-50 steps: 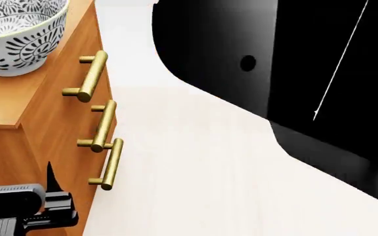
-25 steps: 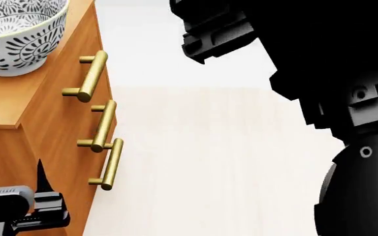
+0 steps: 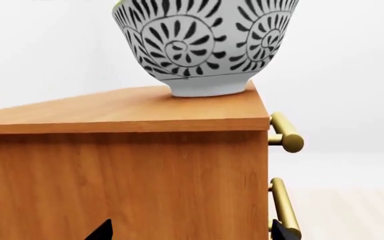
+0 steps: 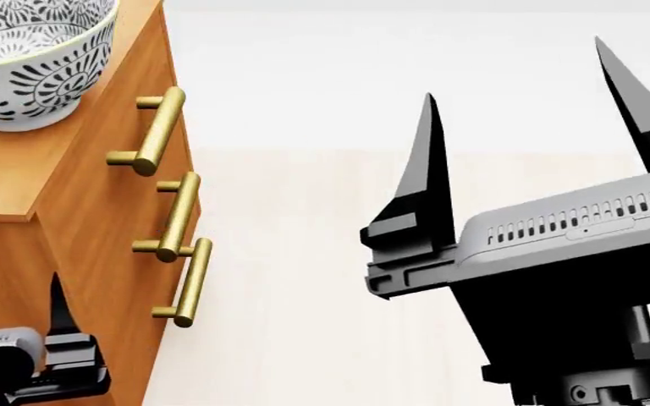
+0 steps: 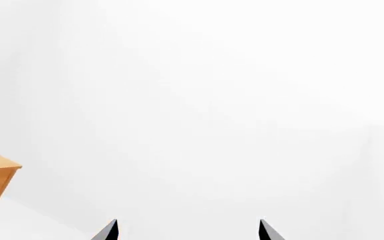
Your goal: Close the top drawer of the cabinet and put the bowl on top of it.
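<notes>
The bowl [image 4: 26, 59] sits upright on the cabinet [image 4: 9, 182] top, near the front corner, up and away from the left claw [image 3: 188, 231], which hangs low beside the cabinet's side panel. That claw is empty with its two dark tips spread apart; it holds nothing because the bowl rests on its own foot. The top drawer [image 4: 133, 101] looks flush with the two below it, its handle [image 4: 153, 131] lined up with theirs, so I judge it closed and the task essentially done. The right claw [image 4: 528, 127] is raised in open air well to the far side from the cabinet, fingers [image 4: 429, 161] splayed wide and gripping nothing; in its own camera only white wall and a cabinet corner show beyond the tips. Both arms seem parked clear so nothing nudges the bowl
</notes>
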### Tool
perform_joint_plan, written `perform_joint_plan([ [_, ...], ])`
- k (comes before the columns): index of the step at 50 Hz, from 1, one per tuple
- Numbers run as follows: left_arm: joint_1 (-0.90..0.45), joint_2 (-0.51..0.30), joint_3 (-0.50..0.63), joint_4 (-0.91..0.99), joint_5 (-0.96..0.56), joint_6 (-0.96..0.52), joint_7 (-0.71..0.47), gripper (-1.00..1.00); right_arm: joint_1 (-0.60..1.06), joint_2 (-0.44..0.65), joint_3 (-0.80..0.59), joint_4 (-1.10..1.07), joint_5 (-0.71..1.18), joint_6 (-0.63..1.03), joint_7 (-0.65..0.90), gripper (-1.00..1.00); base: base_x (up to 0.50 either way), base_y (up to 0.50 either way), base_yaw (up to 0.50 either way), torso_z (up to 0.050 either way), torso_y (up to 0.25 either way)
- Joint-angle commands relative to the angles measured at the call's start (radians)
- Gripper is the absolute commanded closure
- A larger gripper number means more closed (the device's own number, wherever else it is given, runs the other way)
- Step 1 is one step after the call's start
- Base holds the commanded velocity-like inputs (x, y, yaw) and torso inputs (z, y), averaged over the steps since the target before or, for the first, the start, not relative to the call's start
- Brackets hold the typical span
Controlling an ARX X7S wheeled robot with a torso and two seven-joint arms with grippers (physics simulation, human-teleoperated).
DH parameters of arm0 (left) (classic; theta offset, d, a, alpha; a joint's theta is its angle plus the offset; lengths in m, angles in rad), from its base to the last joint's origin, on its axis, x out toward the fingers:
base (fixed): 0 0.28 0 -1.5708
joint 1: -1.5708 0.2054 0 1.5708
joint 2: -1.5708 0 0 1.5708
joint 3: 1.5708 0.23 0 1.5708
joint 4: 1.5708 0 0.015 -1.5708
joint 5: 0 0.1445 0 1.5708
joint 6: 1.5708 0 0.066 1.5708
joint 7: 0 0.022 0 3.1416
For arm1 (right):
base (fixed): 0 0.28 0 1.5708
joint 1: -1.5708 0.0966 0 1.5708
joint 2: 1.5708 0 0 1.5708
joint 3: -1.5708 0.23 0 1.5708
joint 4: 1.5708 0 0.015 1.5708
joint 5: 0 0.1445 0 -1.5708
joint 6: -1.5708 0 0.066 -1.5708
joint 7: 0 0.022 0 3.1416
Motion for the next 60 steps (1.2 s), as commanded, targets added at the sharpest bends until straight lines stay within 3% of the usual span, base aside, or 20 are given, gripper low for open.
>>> perform_joint_plan([
  [1,0.003,-0.005,-0.001,0.038,-0.002,-0.022,-0.018,-1.00,-0.143,0.006,-0.049,0.046,-0.100,-0.115,0.031,-1.00,0.00,0.00,0.00,0.000,0.000],
  [26,0.017,-0.029,-0.020,0.107,0.001,-0.032,-0.046,-1.00,-0.189,-0.039,-0.057,0.037,-0.164,-0.137,0.055,-1.00,0.00,0.00,0.00,0.000,0.000],
  [60,0.083,-0.090,-0.052,0.286,0.033,-0.012,-0.094,-1.00,-0.103,-0.023,-0.039,-0.232,-0.237,0.068,0.171,-1.00,0.00,0.00,0.00,0.000,0.000],
])
